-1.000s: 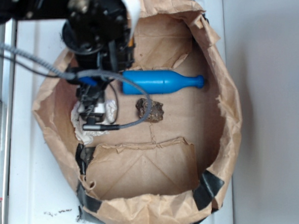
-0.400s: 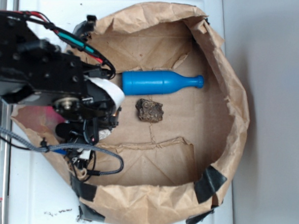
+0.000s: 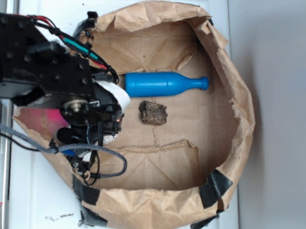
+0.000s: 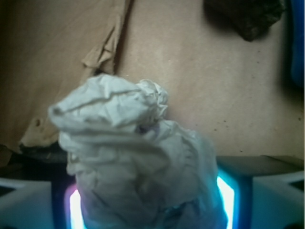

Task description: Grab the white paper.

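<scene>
Pincer (image 4: 145,210) clamped on the crumpled off-white tissue paper wad (image 4: 128,157), raised above the tan kraft paper bag floor (image 4: 200,95).

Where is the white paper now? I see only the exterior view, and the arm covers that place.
Observer: In the wrist view the white paper sits between the two fingers of the pincer and fills the gap between them.
Operator: Does any other thing touch the paper?
Observer: No. The dark brown chunk lies apart from it, at the top right of the wrist view, on the bag floor.
Operator: Is the paper flat or bunched?
Observer: Bunched, a creased wad that sticks out beyond the fingertips.
</scene>
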Robot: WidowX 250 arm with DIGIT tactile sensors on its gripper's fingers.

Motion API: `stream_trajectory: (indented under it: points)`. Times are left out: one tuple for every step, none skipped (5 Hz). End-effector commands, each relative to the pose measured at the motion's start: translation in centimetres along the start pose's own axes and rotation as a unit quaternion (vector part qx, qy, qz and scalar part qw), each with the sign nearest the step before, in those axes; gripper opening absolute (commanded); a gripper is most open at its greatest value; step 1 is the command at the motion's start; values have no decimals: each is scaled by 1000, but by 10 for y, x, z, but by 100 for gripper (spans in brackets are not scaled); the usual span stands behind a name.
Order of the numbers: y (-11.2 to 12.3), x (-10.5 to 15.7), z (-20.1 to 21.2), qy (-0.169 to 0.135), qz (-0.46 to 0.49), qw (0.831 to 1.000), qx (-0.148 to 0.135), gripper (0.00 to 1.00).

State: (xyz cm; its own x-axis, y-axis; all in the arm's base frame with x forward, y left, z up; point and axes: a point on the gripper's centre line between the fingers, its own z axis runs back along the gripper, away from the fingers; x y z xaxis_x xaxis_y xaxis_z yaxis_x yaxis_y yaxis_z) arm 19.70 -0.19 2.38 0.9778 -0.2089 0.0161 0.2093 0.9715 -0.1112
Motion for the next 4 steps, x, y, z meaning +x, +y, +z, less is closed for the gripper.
stream_trajectory:
  points:
    - [15,7,64,-83,14,996,-7,0]
    - [19,10,102,-117,36,992,-7,0]
    - [22,14,134,-125,64,990,-14,0]
    - [21,15,142,-108,68,992,-4,0]
